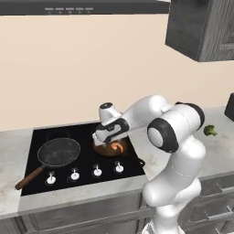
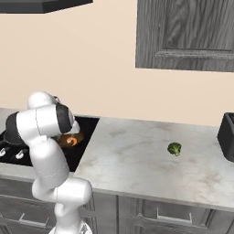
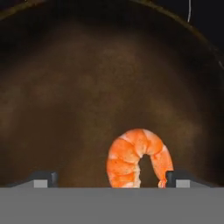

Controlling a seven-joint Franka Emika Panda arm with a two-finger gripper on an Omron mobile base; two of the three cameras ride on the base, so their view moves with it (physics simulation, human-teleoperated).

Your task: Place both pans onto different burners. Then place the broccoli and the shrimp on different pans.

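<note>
I see my pincer (image 3: 111,179) spread low inside the brown pan (image 3: 65,96), the shrimp (image 3: 139,158) lying between its fingertips. Marble surface (image 2: 137,155) around the broccoli (image 2: 174,148) lies open; a dark appliance (image 2: 227,136) blocks its far right.

Both base views are evenly and softly lit, with flat rendered shading and weak shadows. The black cooktop (image 1: 82,151) at lower left of the left base view carries a faint sheen. The hand view is dim: the brown pan (image 3: 87,87) darkens toward the upper corners, soft and grainy, while the shrimp (image 3: 138,159) stands bright.
</note>
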